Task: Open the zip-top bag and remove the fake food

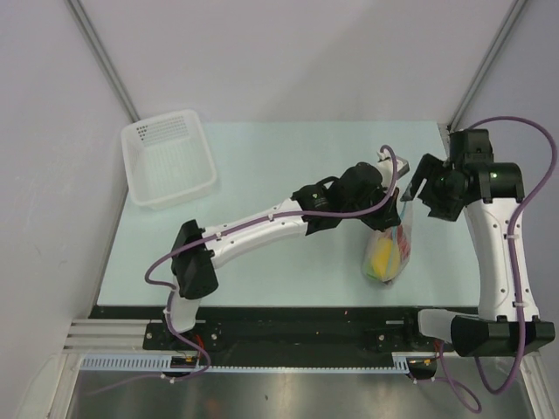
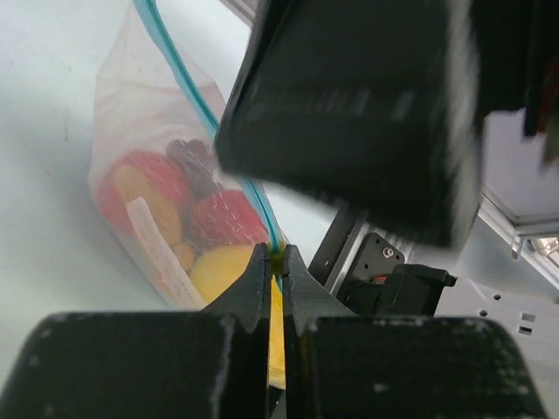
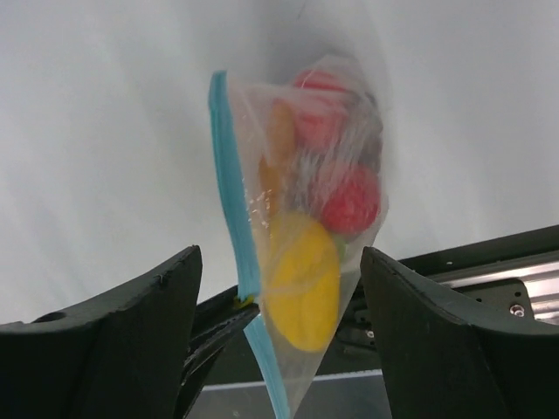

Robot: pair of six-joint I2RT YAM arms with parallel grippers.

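The left gripper (image 2: pixel 275 257) pinches the zip-top bag (image 2: pixel 140 113) by its teal strip; red and yellow fake food (image 2: pixel 223 218) shows inside.

Table (image 1: pixel 288 166): pale mint-green top, matt, fills the middle of the overhead frame; grey-white walls rise at its far and side edges. A black rail (image 1: pixel 306 316) runs along its near edge, at the bottom of the frame.

Directly on it: one white perforated basket (image 1: pixel 169 159), upper left, sitting skewed over the far-left corner (open side up).

Zip-top bag (image 1: pixel 389 255), lower right of centre, near the front edge: upright, contact with the top unclear
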